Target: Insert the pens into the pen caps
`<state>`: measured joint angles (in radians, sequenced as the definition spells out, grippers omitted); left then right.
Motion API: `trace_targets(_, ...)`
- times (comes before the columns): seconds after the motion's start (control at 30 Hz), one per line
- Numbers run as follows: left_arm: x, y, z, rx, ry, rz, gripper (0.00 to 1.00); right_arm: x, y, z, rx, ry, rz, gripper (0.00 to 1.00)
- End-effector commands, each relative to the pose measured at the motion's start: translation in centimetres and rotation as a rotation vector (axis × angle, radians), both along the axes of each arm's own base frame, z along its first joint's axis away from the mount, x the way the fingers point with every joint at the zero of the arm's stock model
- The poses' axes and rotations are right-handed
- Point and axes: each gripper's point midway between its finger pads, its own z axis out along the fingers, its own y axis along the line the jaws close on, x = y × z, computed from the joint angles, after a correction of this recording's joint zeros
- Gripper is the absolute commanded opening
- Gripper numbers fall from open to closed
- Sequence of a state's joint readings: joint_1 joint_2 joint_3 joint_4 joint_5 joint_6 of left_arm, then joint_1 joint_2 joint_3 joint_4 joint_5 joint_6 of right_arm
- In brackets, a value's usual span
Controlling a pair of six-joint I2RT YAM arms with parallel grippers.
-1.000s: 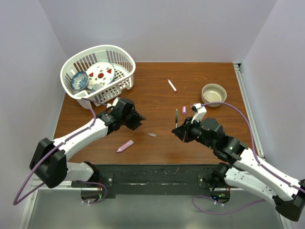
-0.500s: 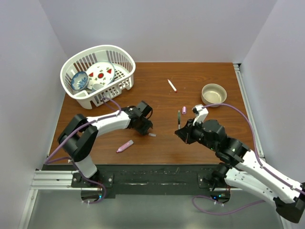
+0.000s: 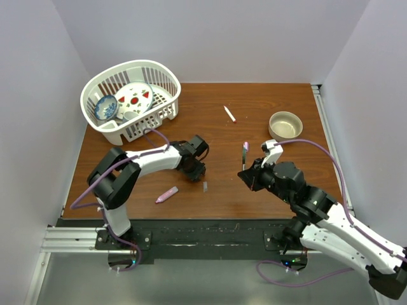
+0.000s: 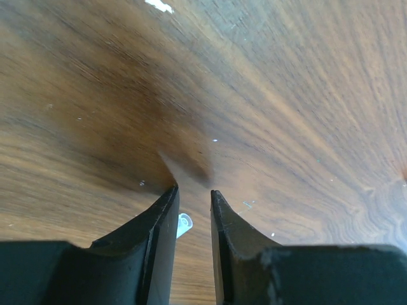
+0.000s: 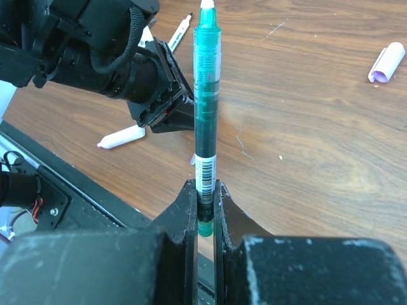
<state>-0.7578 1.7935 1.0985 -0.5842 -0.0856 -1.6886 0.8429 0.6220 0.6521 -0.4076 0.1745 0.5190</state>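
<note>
Your right gripper [image 5: 205, 185] clamps the teal pen [image 5: 205, 95] upright, tip out beyond its fingers, ready for capping | left gripper [image 4: 193, 194] fingers narrowly parted, grey cap [image 4: 184, 224] in their gap, unclamped, likely for you to steady | 3 pens: teal, white pen [image 3: 229, 114], pink pen [image 3: 166, 194]; 2 caps seen: grey, pink cap [image 5: 386, 62]

Remote view here, and all I've got to work on is a brown wooden tabletop [image 3: 210, 95]. A white slatted basket [image 3: 166, 109] sits in the far left corner, and a small tan bowl [image 3: 285, 125] is near the right edge. A white pen [image 3: 229, 114] lies toward the far edge, about mid-width. A pink cap [image 3: 245, 146] lies right of centre. A tiny grey cap [image 3: 205, 187] and a pink marker [image 3: 166, 194] are toward the near edge.
</note>
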Motion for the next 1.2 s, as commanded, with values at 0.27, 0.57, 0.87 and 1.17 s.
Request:
trace_targets(0.27, 1.7, 1.2, 4.6, 0.187, -0.200, -0.126, 0.34, 0.7, -0.5, 1.0, -0.014, -0.038, -0.034, 0.00)
trace_targets(0.57, -1.2, -0.5, 2.9, 0.322, -0.199, -0.504, 0.34, 0.9, -1.2, 1.3, -0.031, -0.052, -0.054, 0.00)
trace_targets(0.87, -2.5, -1.5, 2.5, 0.332, -0.251, -0.715, 0.43, 0.7, -1.6, 2.7, -0.016, -0.077, -0.057, 0.00)
trace_targets(1.17, -2.7, -1.5, 0.5, 0.332, -0.257, -0.783, 0.43, 0.5, -2.2, 2.6, -0.016, -0.075, -0.078, 0.00)
